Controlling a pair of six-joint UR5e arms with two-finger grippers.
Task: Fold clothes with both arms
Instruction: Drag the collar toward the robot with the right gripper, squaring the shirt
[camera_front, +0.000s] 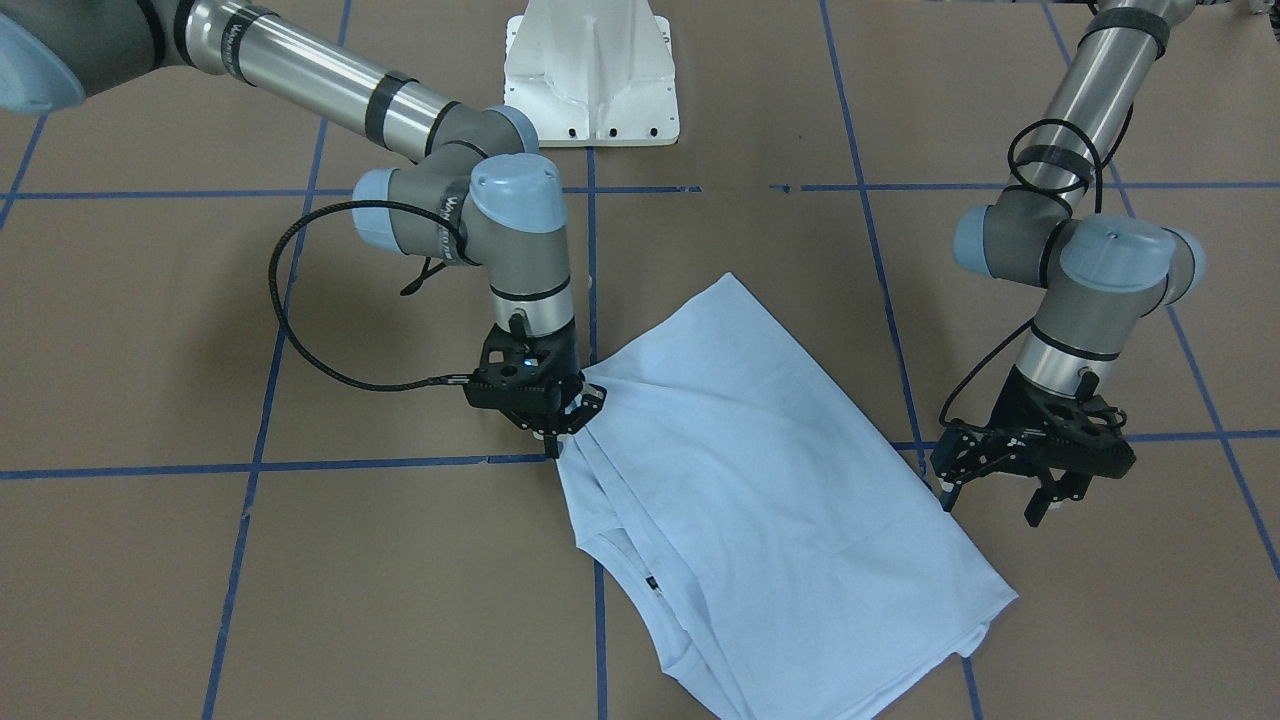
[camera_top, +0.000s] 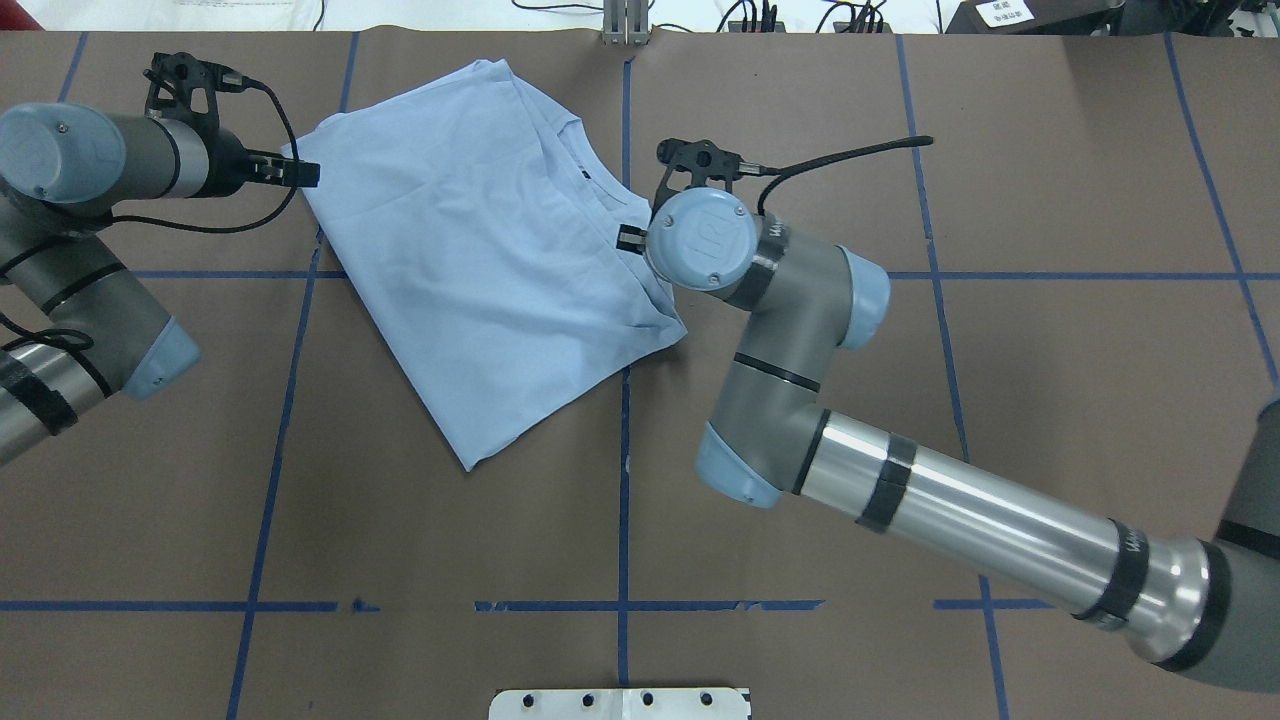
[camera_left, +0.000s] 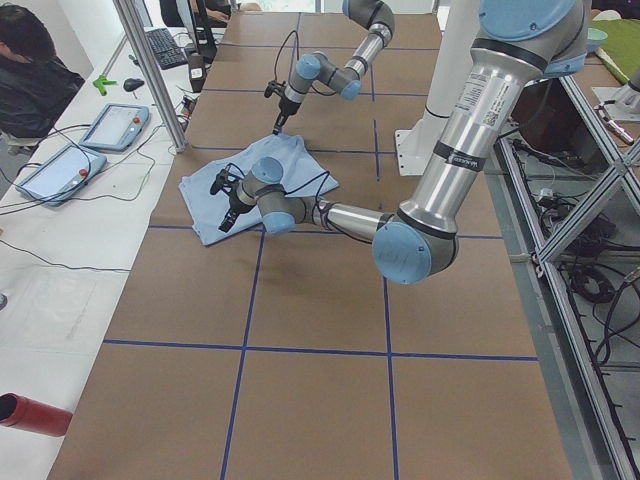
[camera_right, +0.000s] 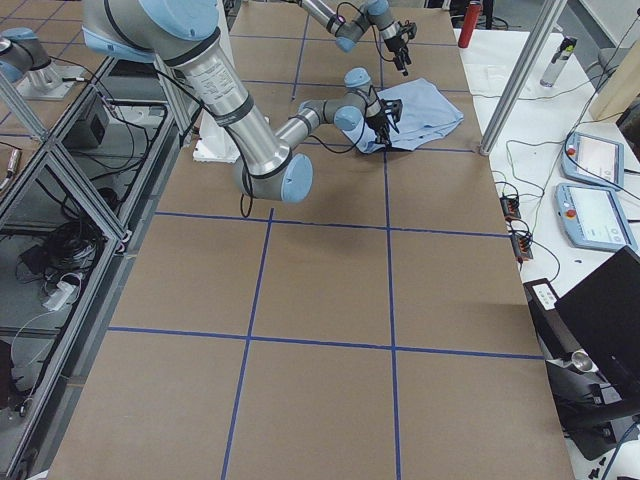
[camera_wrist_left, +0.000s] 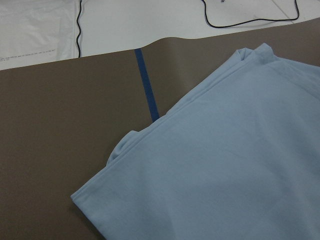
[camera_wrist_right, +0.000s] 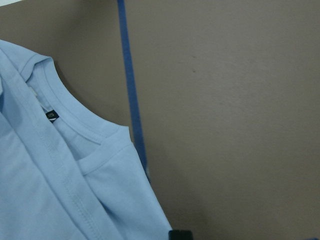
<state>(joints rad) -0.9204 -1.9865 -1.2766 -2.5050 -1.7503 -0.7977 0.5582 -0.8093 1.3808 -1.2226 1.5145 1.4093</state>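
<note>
Light blue T-shirt (camera_front: 780, 470) on brown blue-taped table (camera_front: 300, 600), left pincer (camera_front: 992, 506) spread, right pincer (camera_front: 553, 440) shut on shirt, white pedestal (camera_front: 590, 70) beyond

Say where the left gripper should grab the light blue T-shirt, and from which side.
Best pinch the light blue folded T-shirt at the layered corner beside the open left gripper, coming from the bare brown table outside it; the stacked edges there lie flat and exposed.
</note>
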